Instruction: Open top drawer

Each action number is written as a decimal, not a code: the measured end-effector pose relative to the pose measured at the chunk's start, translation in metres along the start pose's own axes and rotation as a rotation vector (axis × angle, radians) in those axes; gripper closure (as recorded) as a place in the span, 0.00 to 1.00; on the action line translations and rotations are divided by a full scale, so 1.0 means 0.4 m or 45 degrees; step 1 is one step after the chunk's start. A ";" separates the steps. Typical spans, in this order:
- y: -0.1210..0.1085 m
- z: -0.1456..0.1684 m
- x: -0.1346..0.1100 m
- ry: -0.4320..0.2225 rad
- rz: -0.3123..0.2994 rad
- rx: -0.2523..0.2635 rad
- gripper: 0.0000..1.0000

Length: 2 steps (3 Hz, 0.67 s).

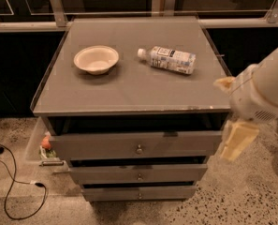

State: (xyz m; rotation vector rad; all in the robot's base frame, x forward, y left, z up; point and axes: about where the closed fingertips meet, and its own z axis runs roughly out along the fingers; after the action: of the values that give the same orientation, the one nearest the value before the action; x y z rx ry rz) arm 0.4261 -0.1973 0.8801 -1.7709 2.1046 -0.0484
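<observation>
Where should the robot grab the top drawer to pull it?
Best by the small round knob at the centre of the top drawer's flat front, coming straight from the front; nothing else sticks out. The gripper hangs off to the right of the cabinet, higher than that drawer.

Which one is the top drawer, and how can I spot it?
Look at the grey cabinet with a bowl and a bottle on top. The top drawer is right under that tabletop, lower than the robot's gripper at the right. Its front is taller than the two slimmer drawers below.
</observation>
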 end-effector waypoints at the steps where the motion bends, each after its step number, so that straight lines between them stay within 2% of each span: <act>1: 0.058 0.126 0.049 -0.049 -0.082 0.018 0.00; 2: 0.063 0.133 0.049 -0.047 -0.096 0.018 0.00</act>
State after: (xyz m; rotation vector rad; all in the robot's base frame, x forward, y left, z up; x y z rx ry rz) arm 0.4164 -0.1993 0.8188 -1.8287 2.0064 -0.0506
